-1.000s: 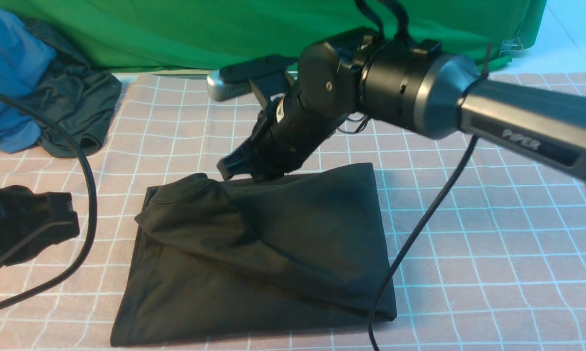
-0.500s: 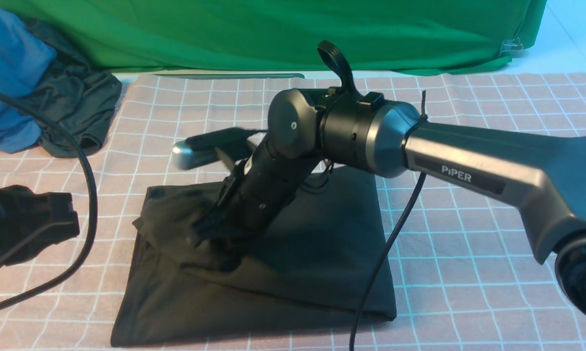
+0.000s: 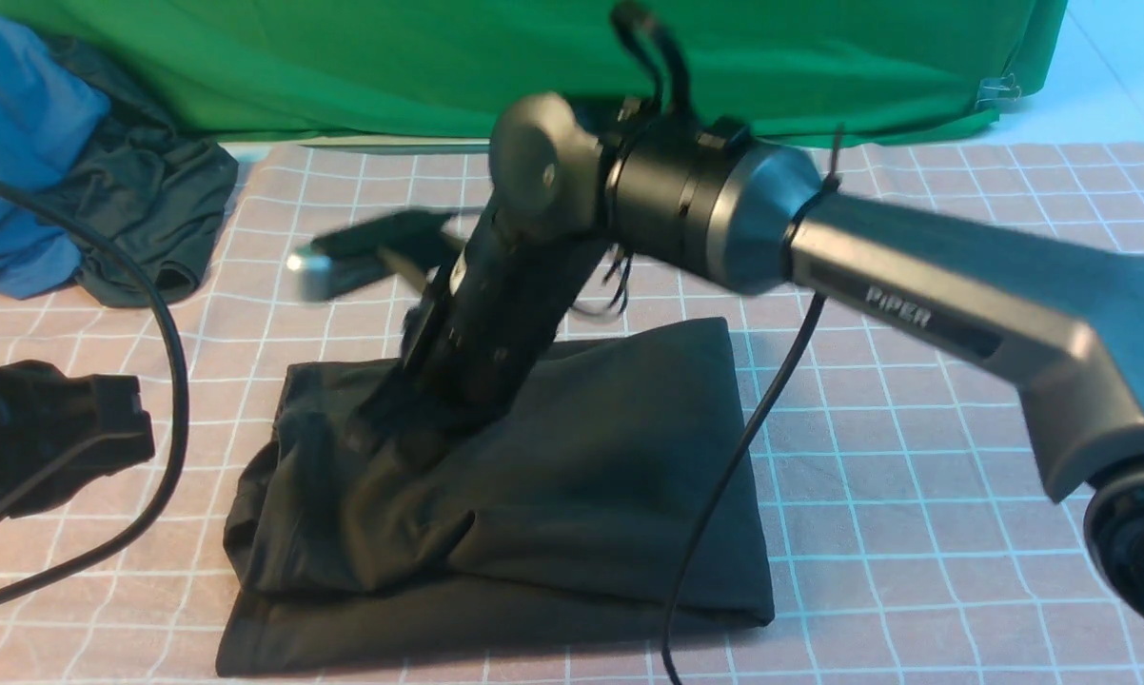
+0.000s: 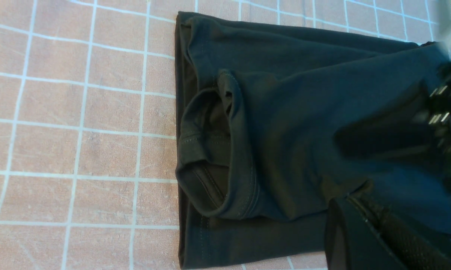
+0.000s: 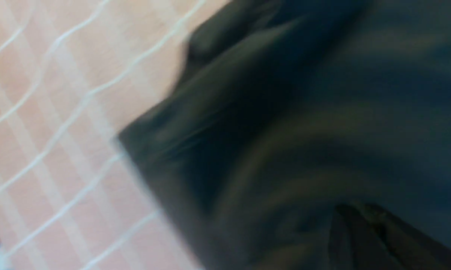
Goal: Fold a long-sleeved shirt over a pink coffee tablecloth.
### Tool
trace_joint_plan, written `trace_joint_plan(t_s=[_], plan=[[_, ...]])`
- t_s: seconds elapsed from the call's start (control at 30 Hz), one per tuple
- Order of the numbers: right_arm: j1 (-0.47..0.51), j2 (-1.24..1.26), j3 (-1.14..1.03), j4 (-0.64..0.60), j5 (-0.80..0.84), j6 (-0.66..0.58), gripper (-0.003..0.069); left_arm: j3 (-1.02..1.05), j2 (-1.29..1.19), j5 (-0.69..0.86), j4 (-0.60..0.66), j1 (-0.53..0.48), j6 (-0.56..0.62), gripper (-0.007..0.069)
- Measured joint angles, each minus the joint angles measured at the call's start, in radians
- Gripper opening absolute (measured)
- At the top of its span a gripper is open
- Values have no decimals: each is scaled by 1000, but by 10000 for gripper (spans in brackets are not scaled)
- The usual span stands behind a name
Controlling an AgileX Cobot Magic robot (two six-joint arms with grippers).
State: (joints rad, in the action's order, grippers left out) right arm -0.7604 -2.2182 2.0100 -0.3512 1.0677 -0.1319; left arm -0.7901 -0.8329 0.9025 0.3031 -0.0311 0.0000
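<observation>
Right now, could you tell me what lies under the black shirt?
The pink tablecloth shows all around the folded shirt. Whatever lies directly beneath it is covered.

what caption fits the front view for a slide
Right gripper shut, moving above the long-sleeved shirt on the pink coffee tablecloth.

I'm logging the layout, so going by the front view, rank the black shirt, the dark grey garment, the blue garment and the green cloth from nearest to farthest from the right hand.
1. Long-sleeved shirt: the right hand is above it, table centre.
2. Dark grey garment: far left, on the tablecloth's corner.
3. Blue garment: farther left, beside it.
Green cloth: along the back; too close to call against the dark grey garment.
</observation>
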Motion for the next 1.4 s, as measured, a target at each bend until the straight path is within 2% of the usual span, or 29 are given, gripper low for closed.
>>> trace_joint_plan(t_s=[0.1,0.2,0.4,0.67,1.0,1.1,1.23,1.3,1.37,1.4], plan=[[21,4,23,99,41,51,38,0,0,3,0,0,0,13],[28,-11,26,145,114,68,38,0,0,6,-1,0,0,13],[-8,-64,-34,140,139,89,38,0,0,6,-9,0,0,13],[-124,-55,-84,133,143,84,38,0,-13,18,-130,0,-144,13],[-133,11,-92,135,144,78,38,0,-194,91,-146,0,-216,13],[-125,60,-93,184,146,75,38,0,-263,66,-94,0,-212,13],[-84,131,-93,234,147,75,38,0,-334,22,38,0,-110,15],[-60,160,-94,239,148,75,38,0,-365,10,59,0,-85,22],[-27,195,-94,245,149,75,38,0,-407,-7,60,0,-71,52],[-2,224,-102,247,148,75,38,0,-441,-26,52,0,-67,97]])
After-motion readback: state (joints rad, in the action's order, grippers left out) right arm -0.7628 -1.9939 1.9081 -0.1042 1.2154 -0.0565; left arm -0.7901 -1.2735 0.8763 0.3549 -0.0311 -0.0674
